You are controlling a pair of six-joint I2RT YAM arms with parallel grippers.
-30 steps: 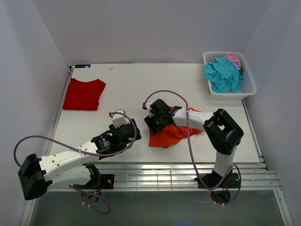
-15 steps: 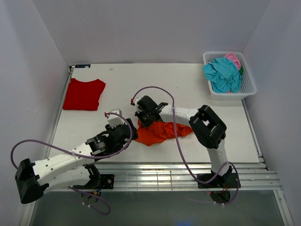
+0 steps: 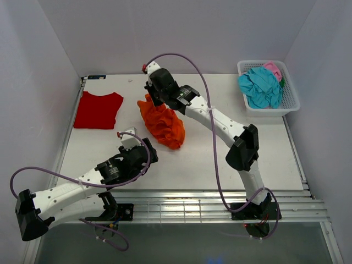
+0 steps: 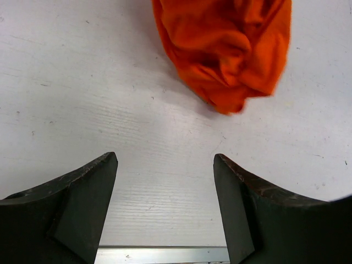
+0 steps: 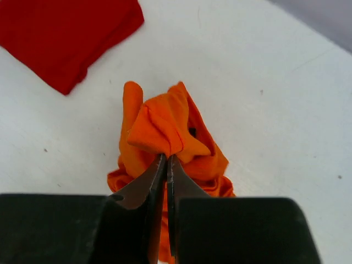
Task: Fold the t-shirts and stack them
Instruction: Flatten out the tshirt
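Orange cloth dominates the top external view: the orange t-shirt (image 3: 163,124) hangs in a crumpled bunch from the right gripper (image 3: 149,100), which pinches its upper end above the far-middle part of the white table (image 3: 220,159). The shirt's lower end reaches the tabletop. A red t-shirt (image 3: 98,110) lies folded flat near the far left corner, well apart from the orange one. At the far right a white basket (image 3: 292,103) holds a teal t-shirt (image 3: 259,87) and a pink t-shirt (image 3: 273,69). The left gripper (image 3: 144,153) sits low, near the orange shirt's lower end.

From the left wrist, the left gripper (image 4: 165,159) has its jaws spread wide with nothing between them, above bare table (image 4: 82,82). The orange t-shirt's (image 4: 225,49) bottom fold lies ahead, apart from both fingers.

From the right wrist, the right gripper (image 5: 165,160) has its jaws pressed together on a gathered peak of the orange t-shirt (image 5: 165,127), the rest bunched below. The red t-shirt (image 5: 66,33) shows at upper left, flat on the table (image 5: 264,99).
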